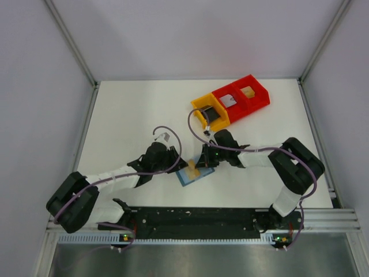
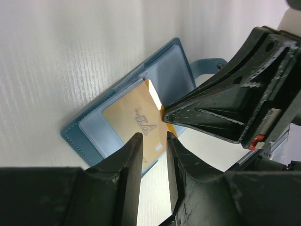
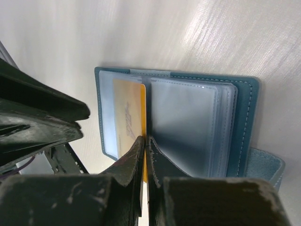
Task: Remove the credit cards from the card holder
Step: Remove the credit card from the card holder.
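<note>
Holder (image 1: 187, 178) open and flat on the white table (image 1: 127, 115), near the front edge, well apart from the bins.

At the back of the table, a little right of centre, yellow bin (image 1: 200, 104) and red bin (image 1: 263, 98), touching side by side. Something dark in the yellow one, something pale and something tan in the two red compartments, all too small to name.

Right claw (image 3: 146, 139): closed, jaws pressed together with only a thin slit between. Tips down on the long edge of the card (image 3: 128, 117), just beside the fold of the holder. Thin yellow strip showing in the slit; cannot tell if the card edge is really nipped there or only lies beneath.

Left claw (image 2: 153, 141): partly open, with a narrow gap between the jaws and nothing held. Hovering over the end of the card, at the outer edge of the holder; touching or not, cannot tell. Near the right claw.

Seen closer, holder teal with a stitched border. Clear sleeves (image 3: 188, 122) stacked on one half, small tab (image 3: 265, 165) sticking out from that side.

Card tan-yellow, in the pocket of the other half, seemingly slid partly out toward the claws.
</note>
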